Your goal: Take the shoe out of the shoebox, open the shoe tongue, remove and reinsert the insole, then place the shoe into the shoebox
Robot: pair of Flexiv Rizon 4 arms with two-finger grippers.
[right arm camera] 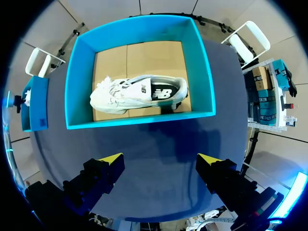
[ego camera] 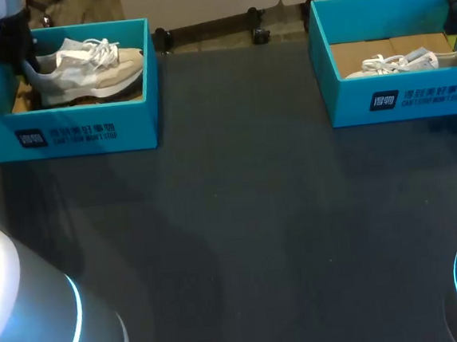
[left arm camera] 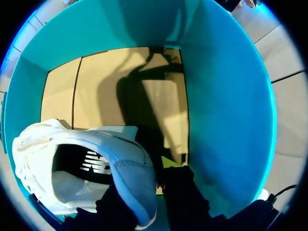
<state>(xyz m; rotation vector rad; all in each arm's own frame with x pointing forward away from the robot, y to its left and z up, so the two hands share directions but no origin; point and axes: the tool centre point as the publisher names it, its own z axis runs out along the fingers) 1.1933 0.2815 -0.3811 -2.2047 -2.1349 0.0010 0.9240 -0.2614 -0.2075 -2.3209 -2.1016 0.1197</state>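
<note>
A grey and beige sneaker (ego camera: 91,67) lies in the teal shoebox (ego camera: 80,124) at the table's far left. My left gripper (ego camera: 25,65) is down inside that box at the shoe's heel. In the left wrist view the sneaker's heel wall (left arm camera: 137,185) stands between the dark fingers (left arm camera: 180,202), one inside the shoe opening and one outside, both against it. My right gripper (right arm camera: 160,161) hangs open high over the table, in front of a second teal shoebox (right arm camera: 139,120) holding a white sneaker (right arm camera: 134,94).
The second shoebox (ego camera: 398,96) with its white sneaker (ego camera: 411,61) stands at the far right. Cardboard (left arm camera: 120,82) lines the left box's floor, and its teal walls (left arm camera: 226,110) close in around the gripper. Dark table top (ego camera: 241,218) spans between the boxes.
</note>
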